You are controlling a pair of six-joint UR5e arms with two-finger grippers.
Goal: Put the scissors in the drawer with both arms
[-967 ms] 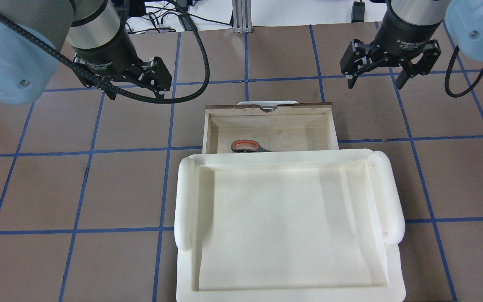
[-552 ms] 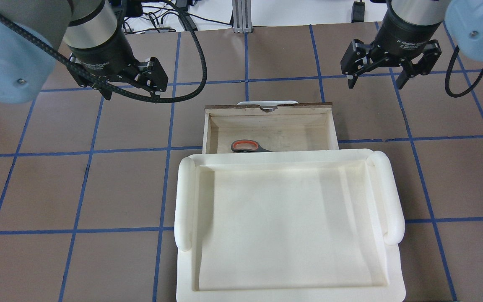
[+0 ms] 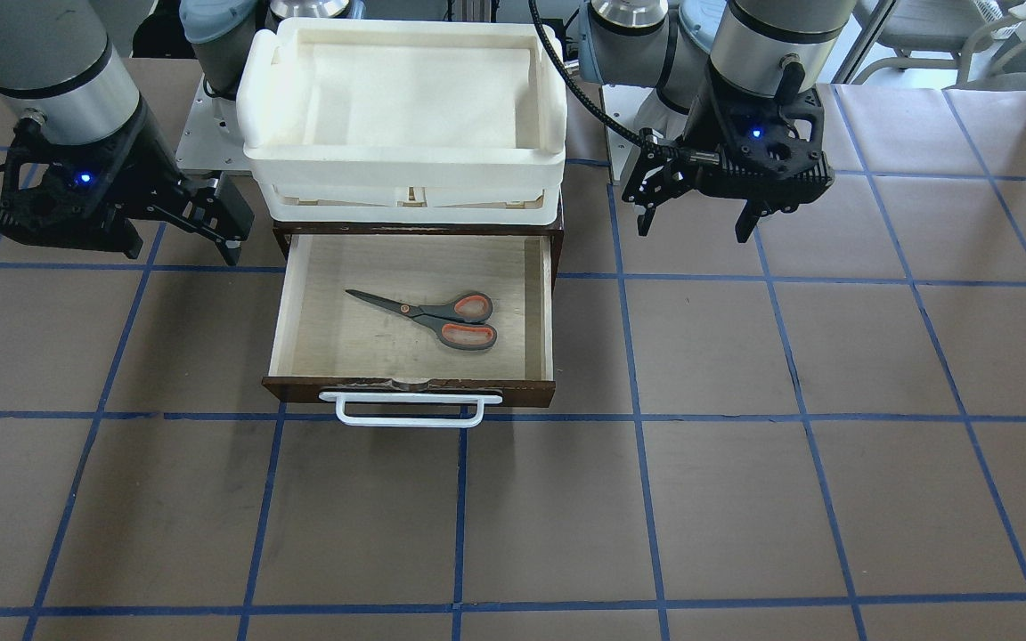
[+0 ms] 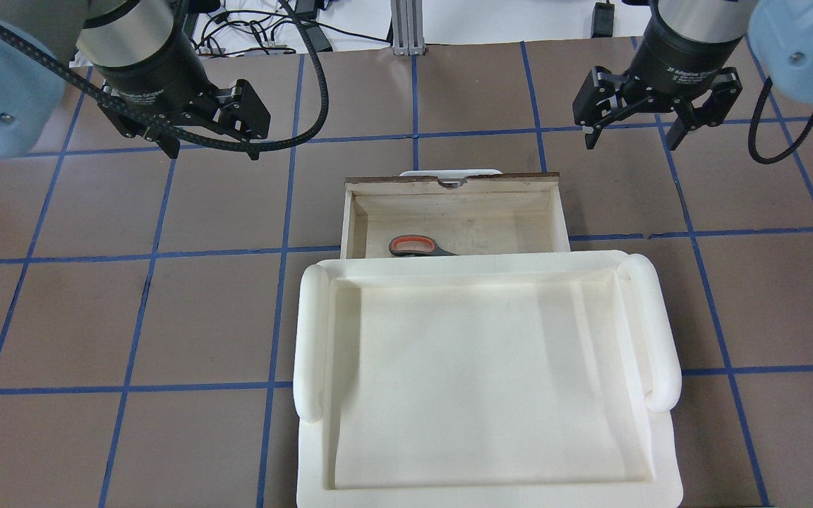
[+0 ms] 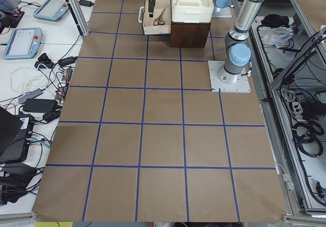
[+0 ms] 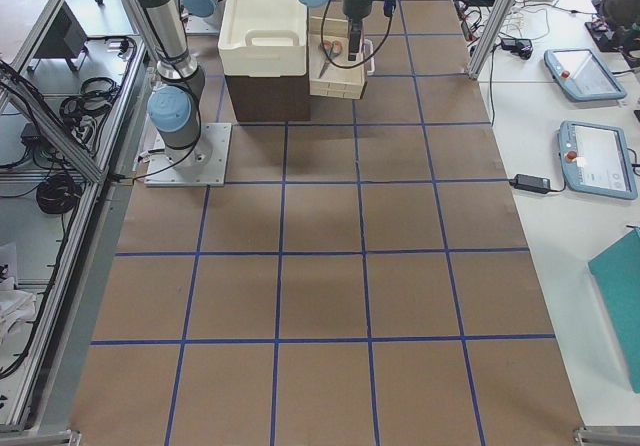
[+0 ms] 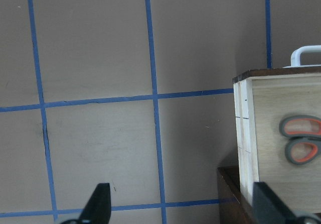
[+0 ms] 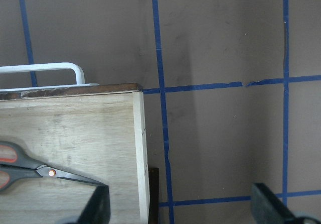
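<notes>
— Exterior front-facing: where's the scissors point(image 3: 428, 318)?
— Flat on the plywood floor of the drawer point(image 3: 406, 389), handles toward the robot's left, blades toward its right. Drawer is pulled out and nothing grips the scissors. Placing looks done to me.
— Grippers?
— Left gripper point(image 3: 693, 227) and right gripper point(image 3: 182, 245) are both spread wide and empty, one on each side of the drawer, well apart from it. My guess: parked clear so nothing snags the box.
— Overhead exterior?
— Cream tray point(image 4: 311, 331) sits over the drawer's rear part, so it hides most of the scissors. Only one orange-lined loop shows. Fingers apart on both arms.
— Side views?
— Exterior left, exterior right: too small to judge fingers. Scissors are a speck in the open drawer.
— Wrists?
— Left wrist-mounted: fingertips point(image 7: 99, 206) wide, bare table between them, drawer corner and both loops at the right edge. Right wrist-mounted: fingertips point(image 8: 98, 206) wide too, blades and pivot at lower left, white handle point(image 8: 50, 69) above.
— Left to do?
— Drawer's open. Shutting it, if wanted, likely means a push on its front.
</notes>
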